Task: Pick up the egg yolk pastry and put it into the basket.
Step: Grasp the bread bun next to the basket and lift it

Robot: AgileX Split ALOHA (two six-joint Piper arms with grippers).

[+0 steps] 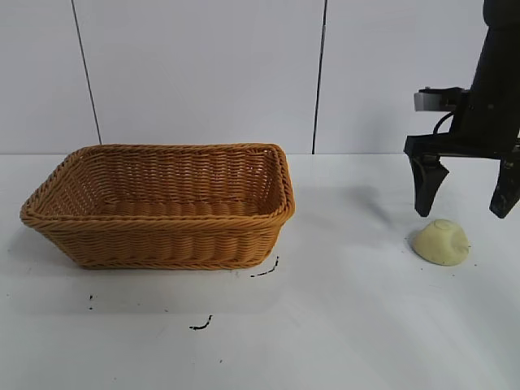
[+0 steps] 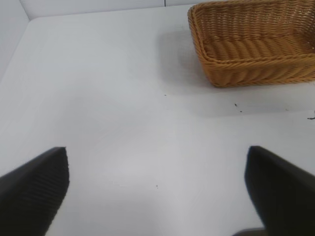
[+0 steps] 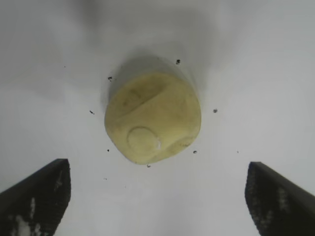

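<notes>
Two things sit on the white table (image 1: 341,325): a big orange-brown woven wicker basket (image 1: 162,207) with sloping sides and a braided rim, and a small pale yellow egg yolk pastry (image 1: 441,242), round like a little dome with a smooth, dull skin. The basket is on the left side of the table. The pastry is on the right side, well apart from the basket, lying on the bare tabletop. Nothing can be seen inside the basket.

The black right gripper (image 1: 466,193) hangs just above the pastry and a little behind it. Its two dark fingers (image 1: 425,185) point down and are spread wide, one to each side, and they do not touch the pastry. From the right wrist camera the pastry (image 3: 153,118) shows in the gap between the two finger tips (image 3: 37,196), with white table all around it. A small round dent sits on its surface, and tiny dark crumbs dot the table close to it.

The left gripper (image 2: 157,189) shows only in its own wrist camera. Its fingers (image 2: 34,189) are spread wide too, with only bare table between them. The basket (image 2: 256,42) lies farther off in that view.

Some small black marks (image 1: 201,325) are on the table in front of the basket.
</notes>
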